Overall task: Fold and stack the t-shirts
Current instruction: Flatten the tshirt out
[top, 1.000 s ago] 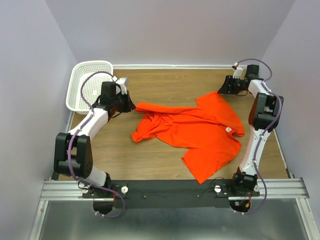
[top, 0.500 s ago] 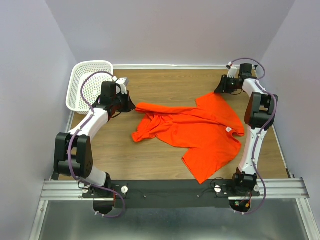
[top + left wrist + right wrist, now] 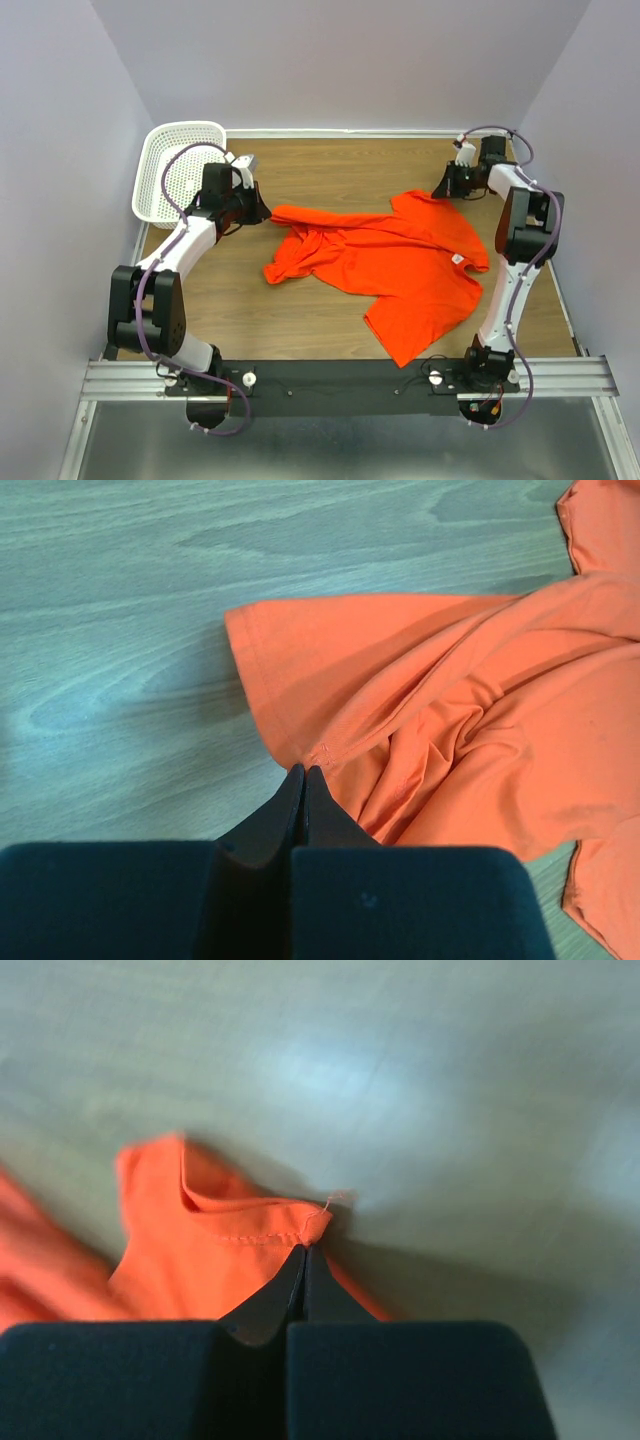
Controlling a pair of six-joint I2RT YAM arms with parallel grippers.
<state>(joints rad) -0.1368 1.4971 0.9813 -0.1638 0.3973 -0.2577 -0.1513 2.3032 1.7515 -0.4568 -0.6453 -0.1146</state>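
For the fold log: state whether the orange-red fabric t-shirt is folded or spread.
Not folded: the orange-red fabric t-shirt lies loosely spread on the wooden table, one side bunched.

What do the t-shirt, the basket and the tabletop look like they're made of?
The t-shirt looks like soft matte knit fabric: it creases and shows stitched hems. The basket seems white moulded plastic, perforated all over. The table shows wood grain, probably laminate or veneer.
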